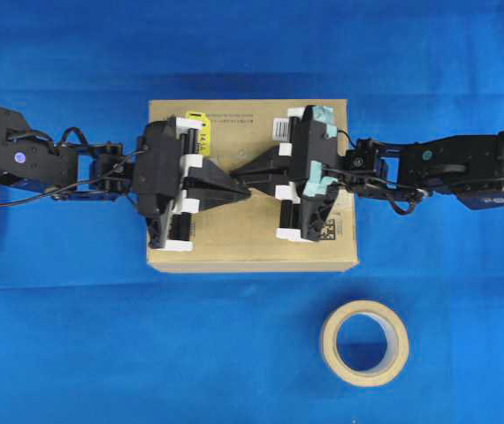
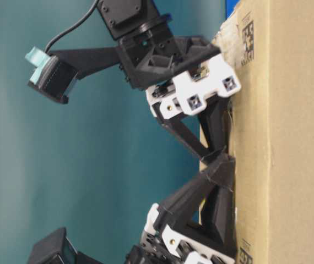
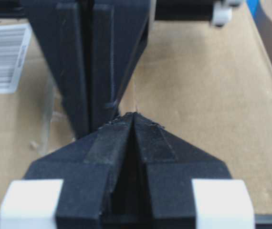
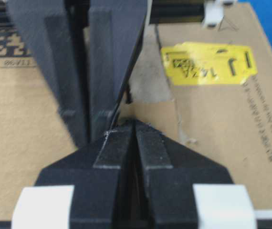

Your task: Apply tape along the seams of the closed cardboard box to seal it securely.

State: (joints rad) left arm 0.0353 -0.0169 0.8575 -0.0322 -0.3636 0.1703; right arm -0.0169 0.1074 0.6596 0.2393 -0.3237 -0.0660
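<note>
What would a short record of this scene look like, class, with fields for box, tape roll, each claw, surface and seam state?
box: cardboard box, brown, closed, centred on the cloth
labels: yellow sticker, barcode label
tape roll: cream ring, lying flat in front of the box, apart from it
left claw: shut, tip over the middle of the box top
right claw: shut, tip meeting the left claw's tip
surface: blue cloth
seam: mostly hidden under the claws; fresh tape cannot be made out
</note>
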